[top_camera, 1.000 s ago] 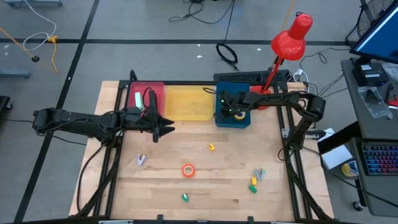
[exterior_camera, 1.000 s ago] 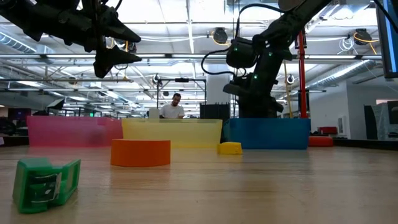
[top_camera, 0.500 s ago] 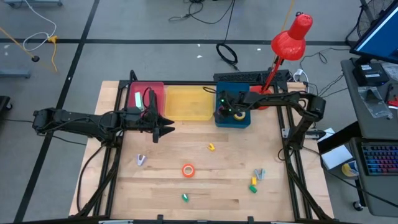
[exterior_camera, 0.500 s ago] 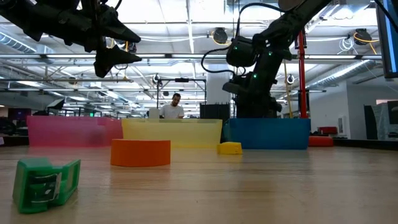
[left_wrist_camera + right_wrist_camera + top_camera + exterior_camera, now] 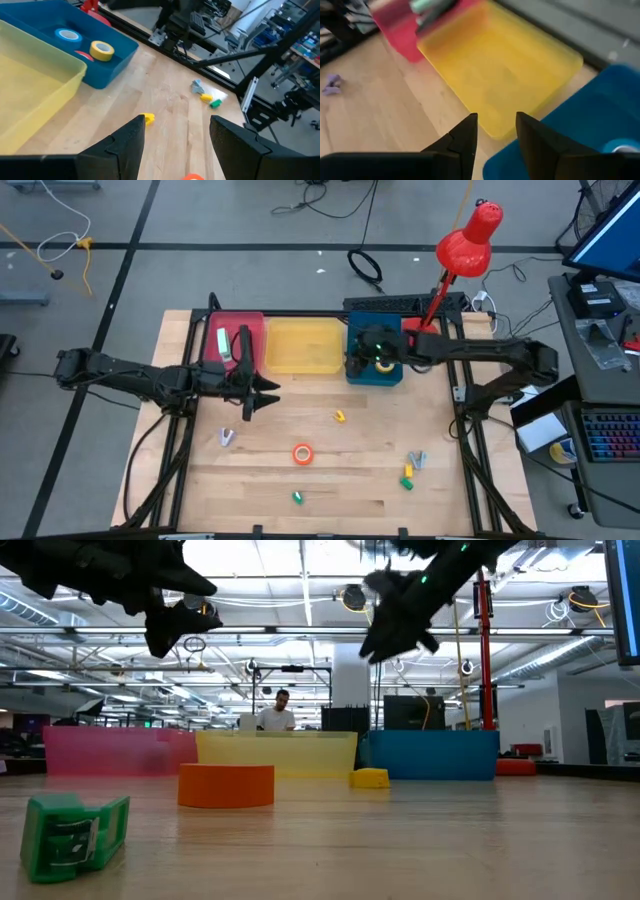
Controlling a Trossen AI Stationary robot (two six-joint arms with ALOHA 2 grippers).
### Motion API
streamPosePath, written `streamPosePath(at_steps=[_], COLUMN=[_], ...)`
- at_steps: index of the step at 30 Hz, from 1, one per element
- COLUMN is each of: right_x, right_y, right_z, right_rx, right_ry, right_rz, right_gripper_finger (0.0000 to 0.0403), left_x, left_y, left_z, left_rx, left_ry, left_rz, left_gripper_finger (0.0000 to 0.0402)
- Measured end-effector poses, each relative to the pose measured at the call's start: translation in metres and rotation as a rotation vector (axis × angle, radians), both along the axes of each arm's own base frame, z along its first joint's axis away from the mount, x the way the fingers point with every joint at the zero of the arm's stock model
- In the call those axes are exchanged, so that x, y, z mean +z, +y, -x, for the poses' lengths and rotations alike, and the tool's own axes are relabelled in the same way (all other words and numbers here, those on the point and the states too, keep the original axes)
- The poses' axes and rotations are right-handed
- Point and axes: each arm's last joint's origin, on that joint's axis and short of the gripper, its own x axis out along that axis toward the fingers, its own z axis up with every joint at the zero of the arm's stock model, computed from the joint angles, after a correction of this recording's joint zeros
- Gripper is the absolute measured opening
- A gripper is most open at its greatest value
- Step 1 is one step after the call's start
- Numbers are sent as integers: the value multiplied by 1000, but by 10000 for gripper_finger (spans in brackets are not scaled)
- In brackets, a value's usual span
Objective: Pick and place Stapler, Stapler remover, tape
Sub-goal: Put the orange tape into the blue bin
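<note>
Tape is the thing in play, and the right gripper (image 5: 494,131) carries none of it: in the right wrist view its two dark fingers stand parted with only air between them. It hangs over the blue bin (image 5: 375,368), at the edge nearest the yellow bin (image 5: 303,346), high enough in the low view to clear every wall, which fits a gripper with nothing to carry. Inside the blue bin lie a blue roll (image 5: 67,35), a yellow roll (image 5: 102,50) and the edge of a red one (image 5: 82,55) between them, grouped there because that bin evidently collects tape.

The left gripper (image 5: 176,136) is likewise open and empty. It hovers above bare table just in front of the red bin (image 5: 234,337), pointing toward the middle of the table where loose items wait.

One orange roll (image 5: 302,453) rests flat on the wood, well apart from all bins and near the table's front half; it looks like the last roll to sort. A small yellow piece (image 5: 340,417), a purple piece (image 5: 227,438) and green pieces (image 5: 407,478) are scattered around it.
</note>
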Motion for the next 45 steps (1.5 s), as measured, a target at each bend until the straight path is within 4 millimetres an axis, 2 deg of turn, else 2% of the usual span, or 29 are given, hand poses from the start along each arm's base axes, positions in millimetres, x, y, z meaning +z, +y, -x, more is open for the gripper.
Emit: streamPosePath(at_steps=[4, 7, 14, 23, 32, 37, 42, 45], right_x=[13, 15, 1, -18, -47, -62, -68, -69], right_y=[23, 38, 62, 68, 69, 71, 70, 71], right_z=[16, 32, 84, 138, 170, 179, 184, 187], right_rx=[5, 42, 95, 226, 255, 299, 313, 347], right_ry=[-88, -170, -373, -684, -803, -831, -851, -861], right_rz=[71, 77, 16, -27, -118, -166, -119, -93], right_gripper_finger=[125, 125, 125, 125, 125, 125, 125, 125], left_x=[0, 0, -2, -7, -4, 11, 16, 12], left_y=[-11, -18, -31, -43, -51, -59, -71, -80], left_z=[1, 2, 5, 10, 10, -7, -42, -65], left_rx=[-9, -17, -53, -120, -125, -77, -53, -45], left_ry=[0, 0, 19, 63, 64, 88, 221, 305], left_rz=[-17, -28, -44, -56, -43, -91, -140, -153], left_gripper_finger=[223, 223, 223, 223, 223, 223, 223, 223])
